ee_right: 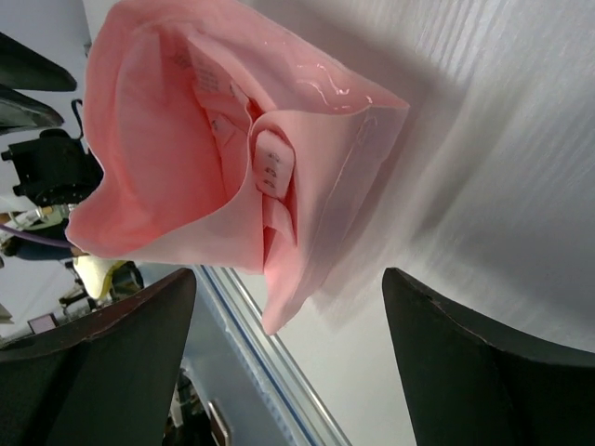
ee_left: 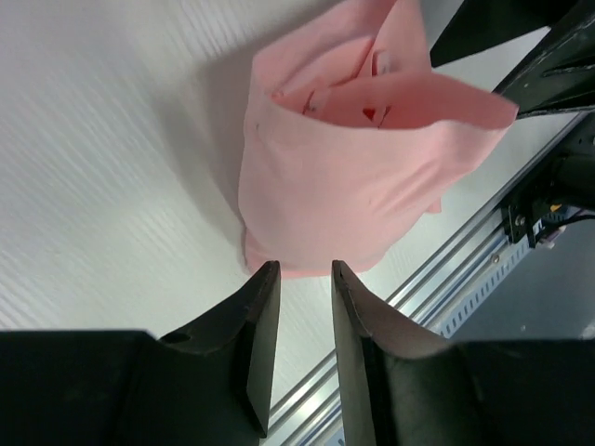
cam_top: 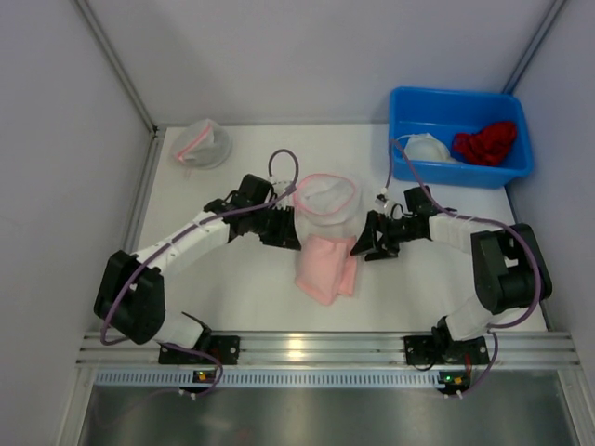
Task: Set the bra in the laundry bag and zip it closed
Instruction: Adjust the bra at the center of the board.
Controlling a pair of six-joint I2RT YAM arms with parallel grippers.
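Grey walls enclose a white worktop (cam_top: pixel 232 297). At its middle one pink bra (cam_top: pixel 327 268) lies folded, just beside the mouth of one open laundry bag (cam_top: pixel 325 197). The left gripper (ee_left: pixel 305 268) is parted narrowly and the right gripper (cam_top: pixel 364 245) widely; nothing is held. Insertion is judged not yet done: the bra must be grasped and fed in. A second mesh bag (cam_top: pixel 202 144) is seen at the far left corner, one blue bin (cam_top: pixel 409 107) at the far right.

The bra (cam_top: pixel 327 265) lying between the black fingers (ee_left: pixel 251 334) is plain pale pink. Beyond them, the laundry bag (cam_top: pixel 325 197) is translucent white with a pink rim. The bench (cam_top: pixel 251 288) is white, the bin (cam_top: pixel 465 173) is blue, and the cloth (cam_top: pixel 485 142) inside it is red.
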